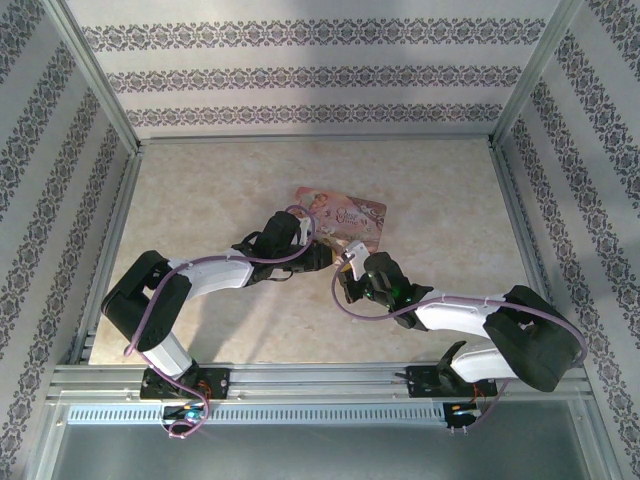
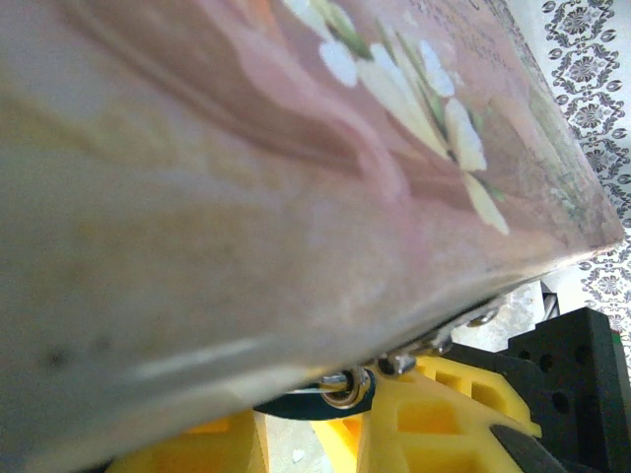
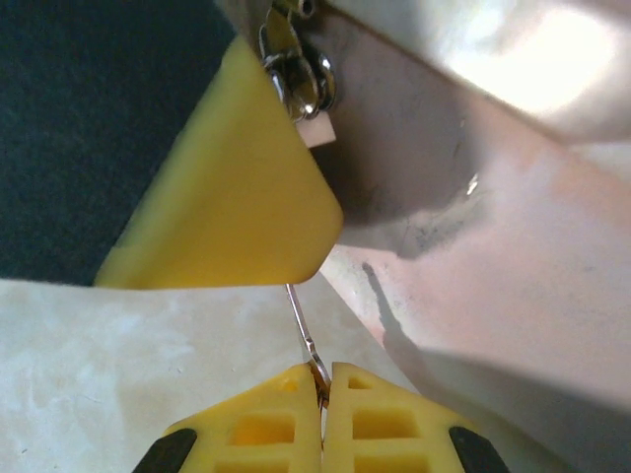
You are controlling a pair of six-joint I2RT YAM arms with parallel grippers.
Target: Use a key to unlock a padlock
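The padlock [image 2: 347, 386] is a small silvery piece with a dark blue part, sitting between the yellow fingers of my left gripper [image 2: 315, 419], which is shut on it, right under the pink box's edge. Its silvery metal [image 3: 301, 74] also shows in the right wrist view, beside a yellow left finger [image 3: 227, 187]. My right gripper [image 3: 322, 382] is shut on the key [image 3: 308, 340], a thin silvery sliver pointing up and passing behind that finger. Where the key's tip ends is hidden. From above, the left gripper [image 1: 318, 258] and the right gripper [image 1: 345, 272] nearly meet at the box's near edge.
A flat pink illustrated box [image 1: 350, 218] lies mid-table, just beyond both grippers, and looms close in the wrist views. The beige table [image 1: 200, 200] is bounded by patterned walls and metal frame rails [image 1: 300, 378].
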